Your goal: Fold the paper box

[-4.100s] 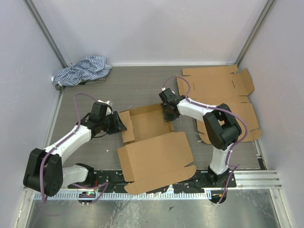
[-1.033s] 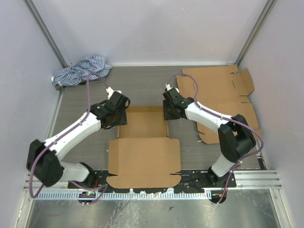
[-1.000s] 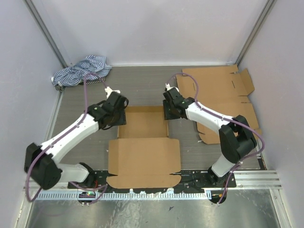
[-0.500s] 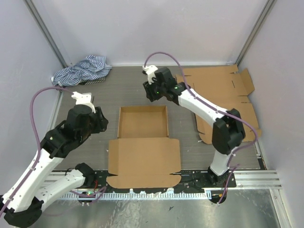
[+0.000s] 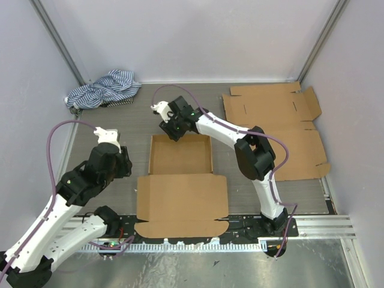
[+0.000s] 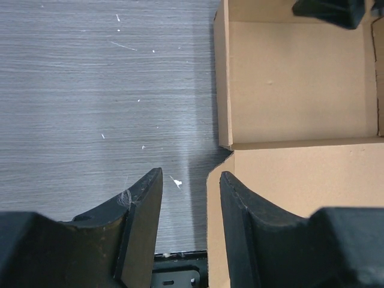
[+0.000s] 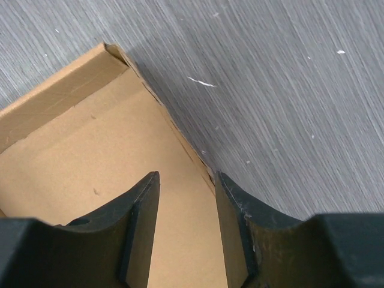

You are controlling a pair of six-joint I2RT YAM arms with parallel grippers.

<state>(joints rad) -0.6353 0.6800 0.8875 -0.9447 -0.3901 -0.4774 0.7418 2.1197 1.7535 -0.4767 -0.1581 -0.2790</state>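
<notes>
The paper box (image 5: 180, 155) stands as an open brown tray with its four walls up. Its lid flap (image 5: 182, 201) lies flat toward the arms. My right gripper (image 5: 174, 129) hovers open over the tray's back left corner. In the right wrist view its fingers (image 7: 187, 175) straddle the back wall (image 7: 157, 102) without touching it. My left gripper (image 5: 124, 166) hangs open, raised above the table left of the box. In the left wrist view (image 6: 189, 180) the floor and the lid's left edge (image 6: 211, 186) show between its fingers. Nothing is held.
A striped cloth (image 5: 102, 89) lies bunched at the back left corner. Flat cardboard blanks (image 5: 273, 108) are spread along the right side. Grey walls close in both sides, and a metal rail (image 5: 312, 225) runs along the near edge.
My left arm has drawn back from the box's left wall and lifted. The right gripper has left the right wall and moved to the back left corner. The box has turned square to the near edge.
</notes>
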